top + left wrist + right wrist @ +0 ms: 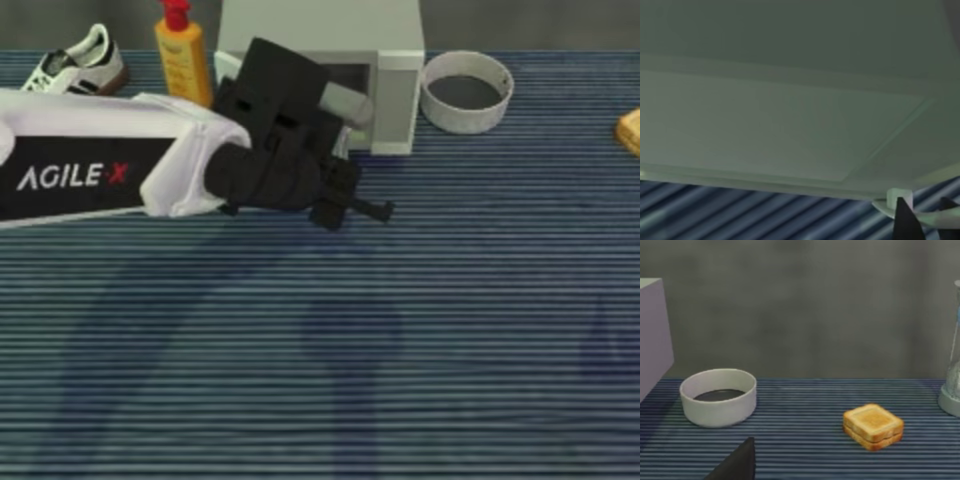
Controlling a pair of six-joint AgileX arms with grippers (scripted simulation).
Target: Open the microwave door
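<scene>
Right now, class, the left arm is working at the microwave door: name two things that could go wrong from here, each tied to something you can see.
1. The left gripper sits low in front of the microwave door; pulling further, its grip on the handle might slip.
2. The bowl stands just right of the microwave; if the pull drags the microwave, it could bump the bowl.

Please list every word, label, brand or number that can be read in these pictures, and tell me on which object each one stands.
"AGILE X": white letters with a red X, on the black panel of the left arm, in the top view.
The yellow bottle carries a label, too small to read.
The microwave, bowl, shoe and toast show no readable text.
</scene>
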